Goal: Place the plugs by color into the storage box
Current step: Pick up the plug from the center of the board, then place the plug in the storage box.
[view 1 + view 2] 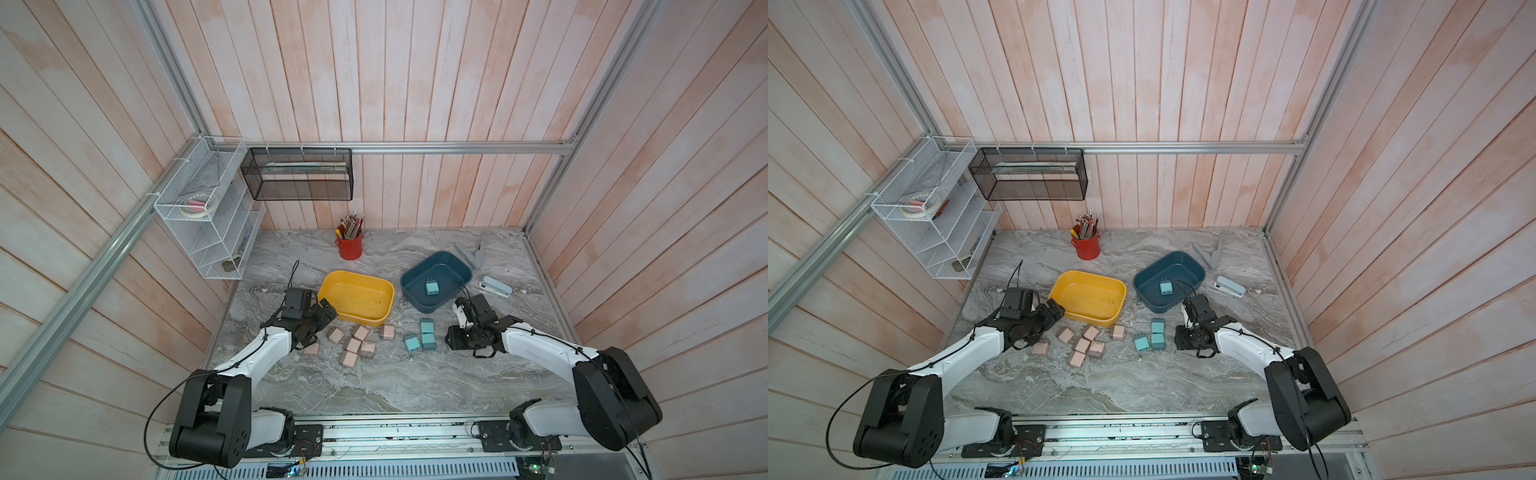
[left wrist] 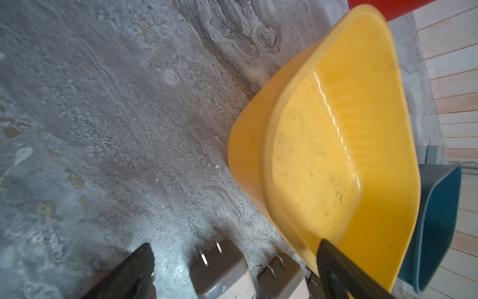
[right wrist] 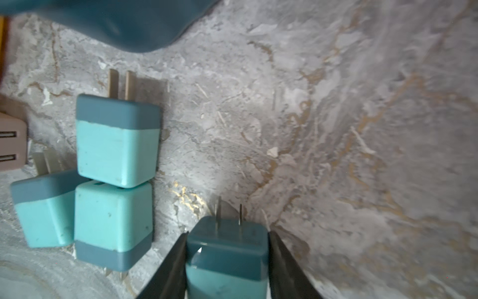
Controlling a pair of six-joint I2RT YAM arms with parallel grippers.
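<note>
Right wrist view: a teal plug (image 3: pixel 226 261) is clamped by its flat sides in the right gripper (image 3: pixel 227 234), near the dark blue tub (image 3: pixel 124 23), in which the top views show a second teal plug (image 1: pixel 431 288). The left gripper (image 2: pixel 234 246) is spread apart. The plug is judged light, rigid, slippery.

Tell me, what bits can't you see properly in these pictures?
- The held teal plug: right wrist view, lower part cut off by the picture edge; in both top views the right gripper hides it.
- The two pink plugs: left wrist view, cut off by the edge.
- The white wire shelf contents: both top views, too small.
</note>
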